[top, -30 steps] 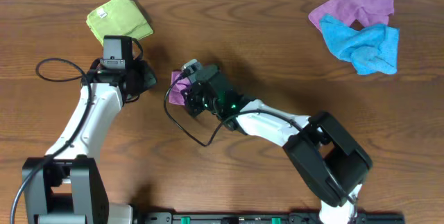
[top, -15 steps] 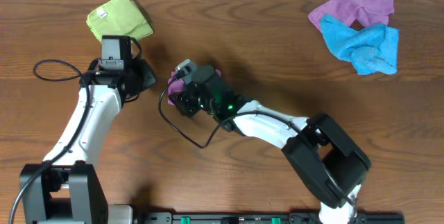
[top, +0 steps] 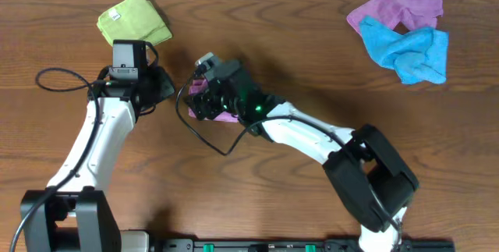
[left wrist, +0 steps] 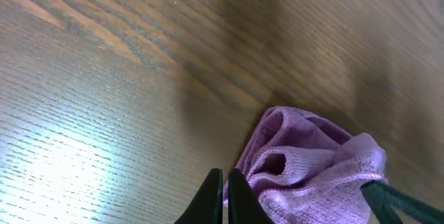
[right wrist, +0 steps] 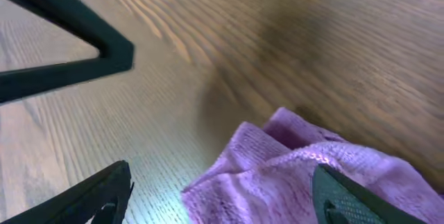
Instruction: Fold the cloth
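The cloth is a lilac-purple bundle lying crumpled on the wooden table. It also shows in the left wrist view as the cloth, and from above as the cloth, mostly hidden under the right arm. My right gripper stands open just over it, one finger on each side, with the fabric loose between them. My right gripper sits left of centre in the overhead view. Just left of the cloth's edge, my left gripper is shut and holds nothing; overhead it is the left gripper.
A folded lime-green cloth lies at the back left, close behind the left arm. At the back right a second purple cloth lies partly under a bright blue cloth. Black cables trail beside both arms.
My right gripper has gone from shut on the cloth to open, letting the bundle rest on the table, and shifted slightly left and back. The left arm has barely moved.
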You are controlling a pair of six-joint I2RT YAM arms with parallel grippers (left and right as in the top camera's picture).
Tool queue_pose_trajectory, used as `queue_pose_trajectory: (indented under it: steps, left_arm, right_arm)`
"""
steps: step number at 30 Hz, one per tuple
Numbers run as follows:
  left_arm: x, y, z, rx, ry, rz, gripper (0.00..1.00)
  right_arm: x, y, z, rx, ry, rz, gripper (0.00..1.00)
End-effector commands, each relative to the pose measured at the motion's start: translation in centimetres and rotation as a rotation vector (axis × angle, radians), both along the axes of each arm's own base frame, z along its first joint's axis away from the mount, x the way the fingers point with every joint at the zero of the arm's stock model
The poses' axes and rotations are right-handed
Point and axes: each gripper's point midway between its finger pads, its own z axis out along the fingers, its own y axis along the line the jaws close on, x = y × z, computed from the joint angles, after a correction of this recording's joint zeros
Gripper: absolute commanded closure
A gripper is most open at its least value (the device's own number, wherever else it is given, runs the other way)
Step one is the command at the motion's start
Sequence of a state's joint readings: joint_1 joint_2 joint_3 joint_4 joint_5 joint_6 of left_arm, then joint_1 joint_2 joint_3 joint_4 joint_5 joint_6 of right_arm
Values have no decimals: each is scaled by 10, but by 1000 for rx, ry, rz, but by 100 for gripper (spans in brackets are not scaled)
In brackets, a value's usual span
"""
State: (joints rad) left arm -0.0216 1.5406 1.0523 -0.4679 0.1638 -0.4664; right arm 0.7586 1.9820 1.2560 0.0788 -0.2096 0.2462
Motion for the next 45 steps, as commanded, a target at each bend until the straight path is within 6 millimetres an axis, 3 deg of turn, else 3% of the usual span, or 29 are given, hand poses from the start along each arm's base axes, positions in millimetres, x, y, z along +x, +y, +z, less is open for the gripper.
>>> queue_pose_trajectory:
  steps: [1,12,22,27,38,42,45]
  left_arm:
    - [-3,7,5,21,-13,5,94]
    - [-2,21,10,21,-26,40,94]
    - [-2,20,10,15,-25,38,94]
    - [-2,20,10,15,-26,38,94]
    - [-2,20,12,15,-33,37,94]
    - [-3,24,25,15,-68,49,79]
    - [-3,25,37,-4,-100,51,73]
  right_arm:
    - [1,0,0,7,34,-7,16]
    - [-5,3,-5,9,60,21,9]
    - [4,14,-36,33,57,16,2]
    - [-5,21,-51,37,93,42,1]
    - [-18,35,-43,55,87,86,1]
    - [-16,21,-19,33,89,48,1]
    - [-19,8,-4,3,105,24,1]
